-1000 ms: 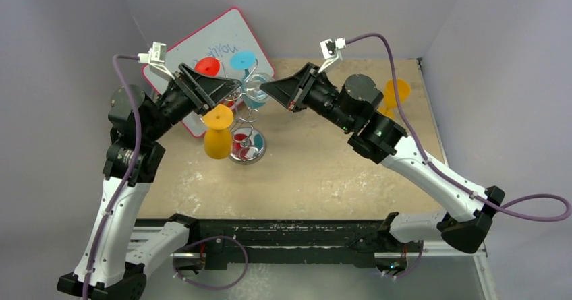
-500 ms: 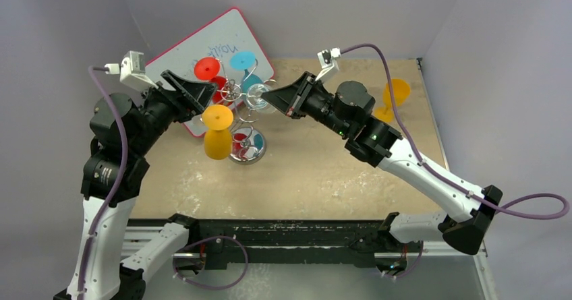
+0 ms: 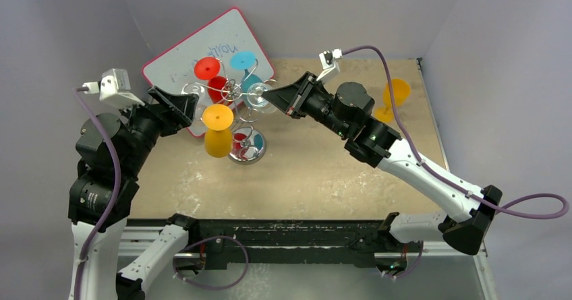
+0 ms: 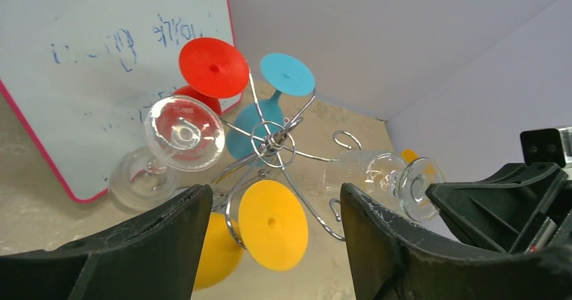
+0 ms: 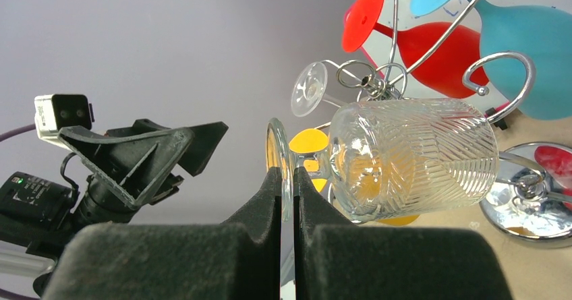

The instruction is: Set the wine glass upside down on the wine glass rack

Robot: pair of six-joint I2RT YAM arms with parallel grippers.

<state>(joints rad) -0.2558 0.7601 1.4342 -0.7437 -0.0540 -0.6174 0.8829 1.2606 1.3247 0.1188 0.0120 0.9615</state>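
Right hand (image 5: 287, 178) pinches the wine glass (image 5: 411, 158) by its foot. Glass is upside down, bowl toward the table, close beside the wine glass rack. Left hand (image 4: 275, 197) gapes empty, opposite.

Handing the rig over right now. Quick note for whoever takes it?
Grippers: left gripper open and empty, beside the wine glass rack; right gripper shut on the foot of the clear wine glass, held upside down, bowl toward the table.
Done: red glass, blue glass, yellow glass and second clear glass hang upside down on the rack.
Left: slide the held glass's stem into a free arm, release. An orange glass is off to the right, not on the rack.
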